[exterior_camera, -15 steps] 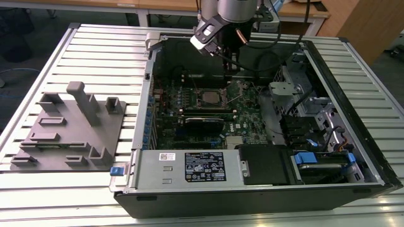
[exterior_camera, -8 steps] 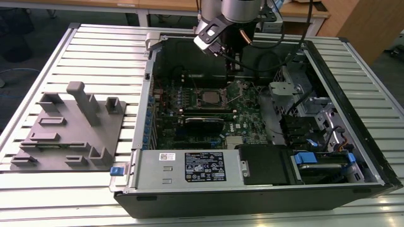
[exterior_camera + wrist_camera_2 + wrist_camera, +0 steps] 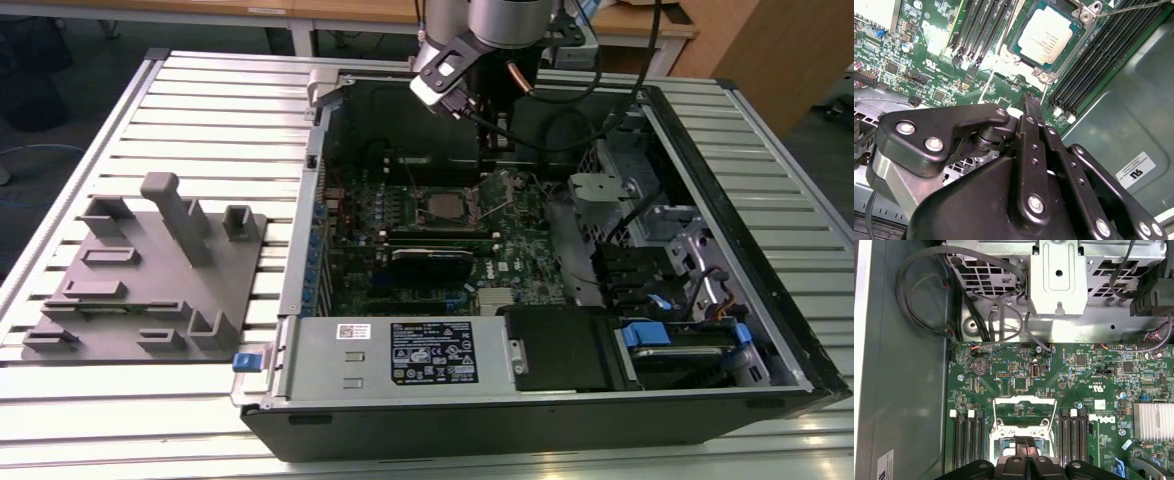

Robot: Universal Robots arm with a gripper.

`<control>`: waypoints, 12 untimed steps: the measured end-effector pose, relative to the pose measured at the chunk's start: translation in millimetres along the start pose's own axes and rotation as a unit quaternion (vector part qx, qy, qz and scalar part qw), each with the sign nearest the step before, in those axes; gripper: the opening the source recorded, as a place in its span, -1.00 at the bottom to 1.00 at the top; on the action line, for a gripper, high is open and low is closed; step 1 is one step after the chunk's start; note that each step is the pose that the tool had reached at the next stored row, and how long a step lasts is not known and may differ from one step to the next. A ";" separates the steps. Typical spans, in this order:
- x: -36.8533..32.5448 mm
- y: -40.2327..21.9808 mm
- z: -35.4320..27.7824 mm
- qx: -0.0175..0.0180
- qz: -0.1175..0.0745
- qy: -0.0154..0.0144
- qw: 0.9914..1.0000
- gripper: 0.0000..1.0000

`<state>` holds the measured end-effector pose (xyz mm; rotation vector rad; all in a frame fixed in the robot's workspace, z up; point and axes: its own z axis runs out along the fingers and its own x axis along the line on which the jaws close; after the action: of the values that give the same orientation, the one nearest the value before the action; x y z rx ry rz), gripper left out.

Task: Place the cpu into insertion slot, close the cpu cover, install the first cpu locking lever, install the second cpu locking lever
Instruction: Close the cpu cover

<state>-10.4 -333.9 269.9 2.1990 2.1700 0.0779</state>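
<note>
The cpu (image 3: pixel 1046 36), a small square chip with a pale metal top, lies inside the insertion slot (image 3: pixel 1019 42) on the green board. In the exterior view the insertion slot (image 3: pixel 447 205) sits mid-board, below the arm (image 3: pixel 461 60). A silver frame, the cpu cover (image 3: pixel 1024 401), stands at the socket's edge; I cannot tell whether it lies flat. A thin wire locking lever (image 3: pixel 1134 7) runs off from one socket corner. My gripper (image 3: pixel 1030 98) hangs just beside the socket, its black fingers pressed together with nothing between them. In the first wrist view the gripper (image 3: pixel 1026 444) is over the socket's rim.
Long black memory slots (image 3: pixel 1089 65) flank the socket on both sides. Drive cages and cables (image 3: pixel 627 215) crowd the case at the exterior view's right. A grey power supply box (image 3: pixel 400 355) fills the near end. A grey fixture plate (image 3: pixel 147 280) lies on the table outside.
</note>
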 end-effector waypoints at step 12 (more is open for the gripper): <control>0.2 12.0 1.0 0.000 0.000 0.000 1.000 -0.80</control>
<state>1.6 -333.9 269.7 2.1989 2.1701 0.0780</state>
